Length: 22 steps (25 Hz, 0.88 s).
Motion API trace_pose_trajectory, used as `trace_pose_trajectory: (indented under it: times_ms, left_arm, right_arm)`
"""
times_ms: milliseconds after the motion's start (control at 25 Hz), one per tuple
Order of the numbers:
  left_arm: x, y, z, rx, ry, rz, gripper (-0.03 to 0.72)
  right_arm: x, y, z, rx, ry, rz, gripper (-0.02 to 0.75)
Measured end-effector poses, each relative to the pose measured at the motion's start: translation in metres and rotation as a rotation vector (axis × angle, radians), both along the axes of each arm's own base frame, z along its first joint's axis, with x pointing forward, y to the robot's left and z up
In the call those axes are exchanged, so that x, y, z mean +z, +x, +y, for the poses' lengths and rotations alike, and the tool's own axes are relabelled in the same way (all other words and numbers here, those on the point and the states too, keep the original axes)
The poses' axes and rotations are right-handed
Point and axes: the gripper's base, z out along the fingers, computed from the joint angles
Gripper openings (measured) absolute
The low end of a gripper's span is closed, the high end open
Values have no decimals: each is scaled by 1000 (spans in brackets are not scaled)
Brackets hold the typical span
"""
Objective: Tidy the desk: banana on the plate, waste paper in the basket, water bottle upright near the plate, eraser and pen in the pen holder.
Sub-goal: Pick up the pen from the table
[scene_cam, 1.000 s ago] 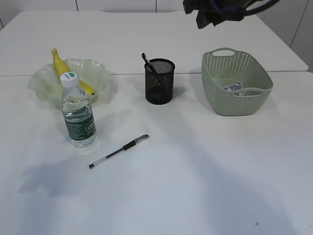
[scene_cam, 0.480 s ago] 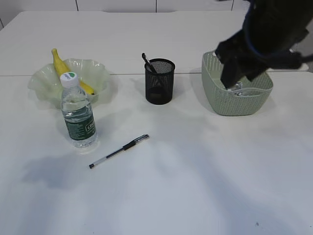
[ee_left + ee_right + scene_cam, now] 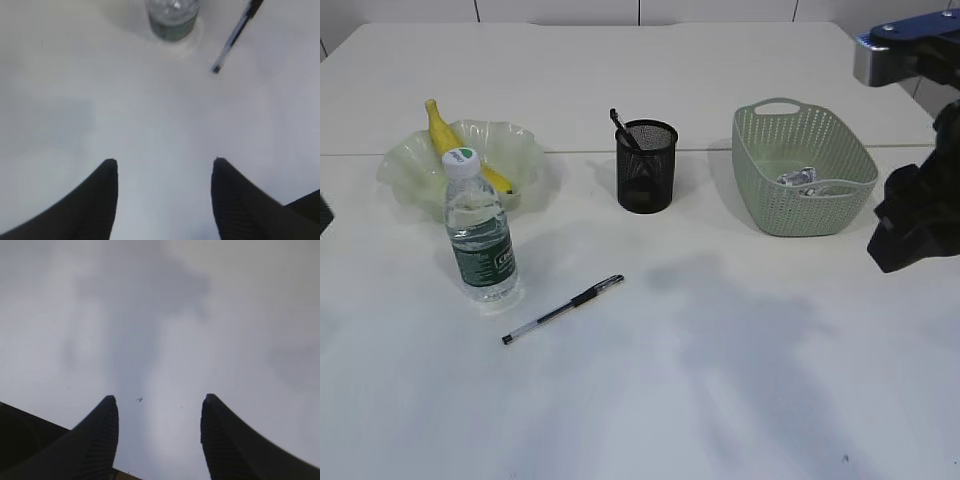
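Observation:
A banana [image 3: 450,140] lies on the pale green wavy plate [image 3: 405,165] at the back left. A water bottle [image 3: 478,228] stands upright in front of the plate; its base shows in the left wrist view [image 3: 172,17]. A black pen [image 3: 563,308] lies on the table right of the bottle, also in the left wrist view [image 3: 235,35]. The black mesh pen holder [image 3: 646,165] holds a dark pen. Crumpled waste paper [image 3: 797,178] lies in the green basket [image 3: 803,210]. My left gripper [image 3: 164,167] is open and empty over bare table. My right gripper [image 3: 159,402] is open and empty. The eraser is not visible.
The right arm [image 3: 915,215] hangs at the right edge of the exterior view, just right of the basket. A seam between two white tables [image 3: 580,152] runs behind the holder and basket.
The right arm has swung from above the basket down to the right edge of the exterior view. The objects have not moved.

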Motion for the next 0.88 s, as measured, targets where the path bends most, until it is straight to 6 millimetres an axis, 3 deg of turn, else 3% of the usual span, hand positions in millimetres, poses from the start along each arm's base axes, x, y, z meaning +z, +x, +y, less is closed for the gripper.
trace_pose_trajectory:
  times_ms: [80,200,360,640,880]
  left_arm:
    - [19,5,-17,-64,-9,-31,401]
    - [32,17,-42,-134,-5,-21,384]
    - [34,42,-78,-201,-1,-10,380]
    - [19,85,-129,-279,8,-2,380]
    - [-10,108,-146,-284,35,47,380]
  right_arm:
    - [5,-4,-2,0,4,-18,401]
    - [8,-7,-3,-4,11,-31,401]
    - [11,-11,-4,-5,8,-22,401]
    - [13,-15,-6,-6,6,-18,401]
    - [13,-17,-6,-7,9,-9,401]
